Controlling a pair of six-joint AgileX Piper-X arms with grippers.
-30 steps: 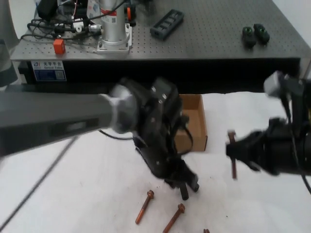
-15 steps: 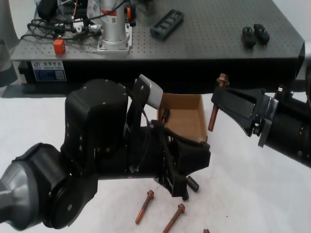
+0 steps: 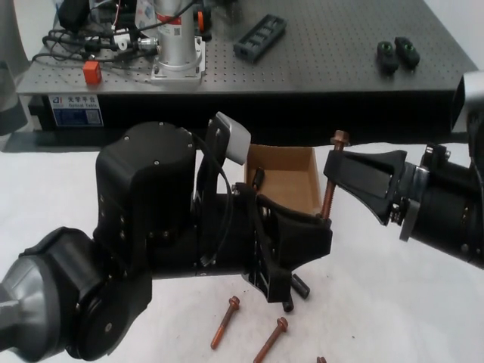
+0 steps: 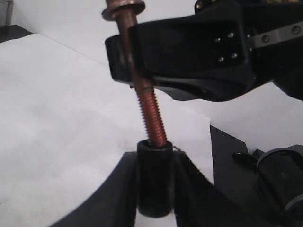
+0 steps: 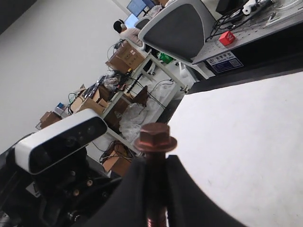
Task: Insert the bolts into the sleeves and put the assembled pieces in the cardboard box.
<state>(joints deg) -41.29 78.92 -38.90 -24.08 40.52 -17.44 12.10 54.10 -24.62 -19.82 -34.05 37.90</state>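
Note:
My left gripper point(image 4: 155, 166) is shut on a short black sleeve point(image 4: 154, 189), held upright. A threaded copper bolt point(image 4: 144, 99) stands over it, tip just inside the sleeve's mouth. My right gripper point(image 5: 156, 163) is shut on this bolt point(image 5: 155, 142) just under its hex head. In the high view the bolt point(image 3: 330, 181) hangs from the right gripper point(image 3: 340, 178) beside the open cardboard box point(image 3: 291, 162), its lower end meeting the left gripper point(image 3: 318, 227). The left arm hides the box's near left part.
Three loose copper bolts point(image 3: 224, 321) point(image 3: 271, 340) lie on the white cloth near the front edge. Behind the box runs a metal breadboard bench point(image 3: 333, 53) with a post, cables and small black parts. The cloth's right side is open.
Both arms rose from the cloth and came together by the box. In the last half second the right gripper lowered the bolt until its tip met the sleeve.

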